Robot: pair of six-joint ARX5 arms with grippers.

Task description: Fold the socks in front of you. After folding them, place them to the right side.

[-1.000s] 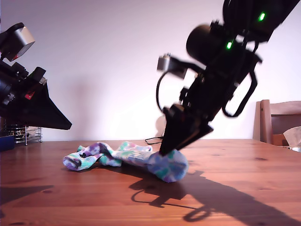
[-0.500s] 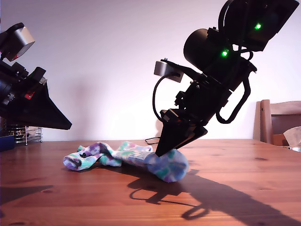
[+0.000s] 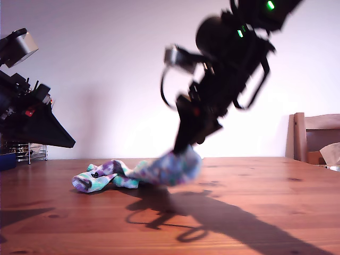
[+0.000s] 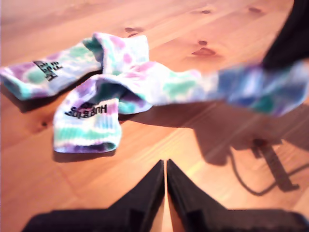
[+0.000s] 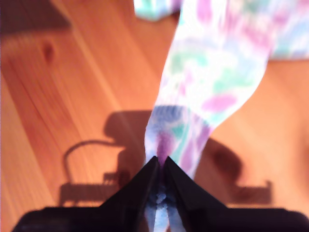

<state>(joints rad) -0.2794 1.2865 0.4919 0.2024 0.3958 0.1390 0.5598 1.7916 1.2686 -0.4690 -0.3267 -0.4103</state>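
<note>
The tie-dye socks (image 3: 109,175) lie bunched on the wooden table (image 3: 255,202), left of centre in the exterior view. Their lettered cuffs (image 4: 89,123) show in the first wrist view. My second gripper (image 3: 183,151) is shut on the toe end of one sock (image 3: 178,167) and holds it just off the table. That sock (image 5: 212,82) stretches away from the closed jaws of my second gripper (image 5: 161,164). My first gripper (image 4: 165,166) is shut with nothing in it. It hovers above the table short of the cuffs, at the exterior view's left (image 3: 69,143).
A wooden chair (image 3: 316,135) and a white crumpled thing (image 3: 332,154) are at the exterior view's right edge. A wire rack (image 3: 29,151) and a blue object (image 3: 6,160) stand at its left edge. A dark cable (image 3: 172,158) lies at the table's far side.
My second gripper has risen and swung toward the exterior view's left, lifting the sock's toe end off the table. The first arm has shifted only slightly.
</note>
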